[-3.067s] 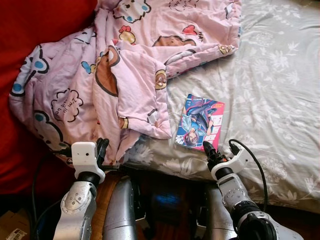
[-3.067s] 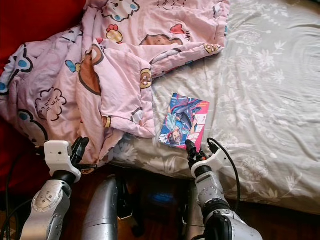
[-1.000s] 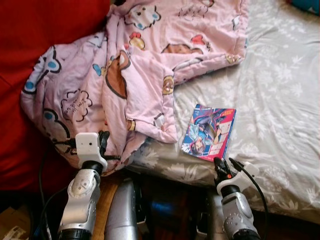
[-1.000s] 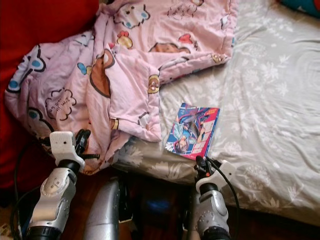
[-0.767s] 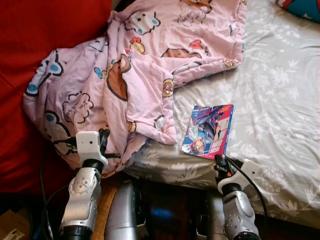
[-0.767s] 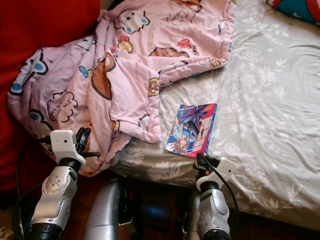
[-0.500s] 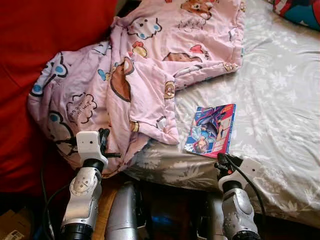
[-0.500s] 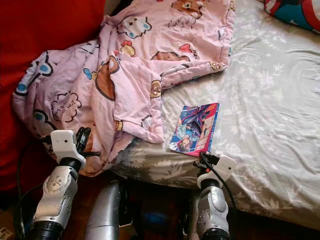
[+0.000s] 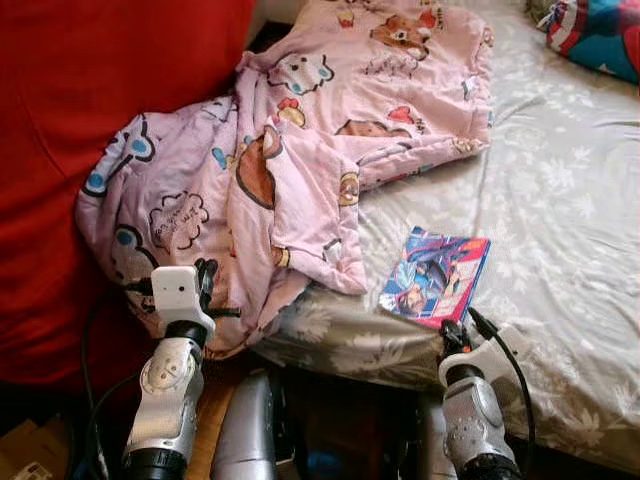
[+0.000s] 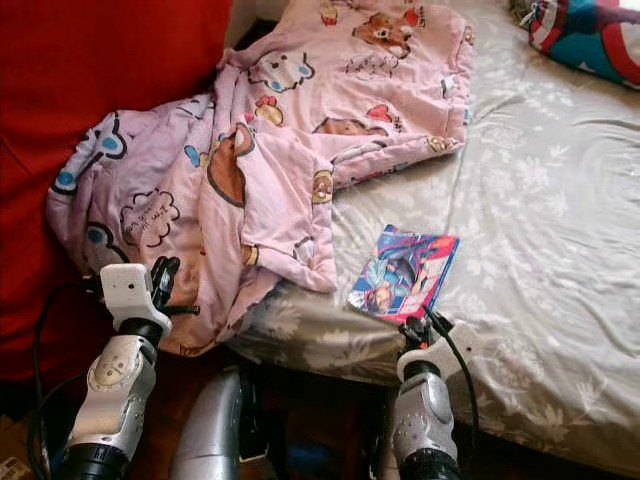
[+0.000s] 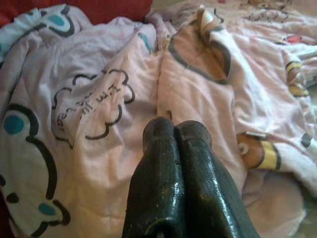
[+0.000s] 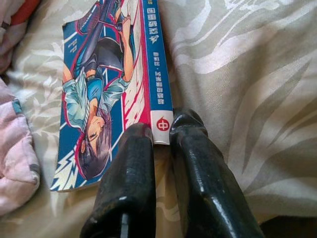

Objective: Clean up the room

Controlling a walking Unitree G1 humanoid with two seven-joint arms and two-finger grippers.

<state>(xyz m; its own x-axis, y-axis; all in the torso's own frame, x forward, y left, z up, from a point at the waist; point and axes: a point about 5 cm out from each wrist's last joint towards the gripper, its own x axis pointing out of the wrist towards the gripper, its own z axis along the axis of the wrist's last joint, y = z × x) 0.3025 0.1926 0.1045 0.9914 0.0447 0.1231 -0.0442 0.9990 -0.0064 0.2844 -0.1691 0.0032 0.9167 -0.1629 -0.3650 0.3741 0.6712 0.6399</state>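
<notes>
The colourful illustrated paperback comic book point(image 9: 436, 277) lies flat near the front edge of the grey floral-sheeted bed point(image 9: 560, 200), the right gripper point(image 12: 161, 139), fingers slightly parted, at its spine corner; judged best practice: widen, straddle the spine squarely, then pinch.

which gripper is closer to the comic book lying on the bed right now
Right. The right gripper sits at the near corner of the comic book, its fingers flanking the spine's end. The left gripper is off to the book's left, against the pink blanket.
</notes>
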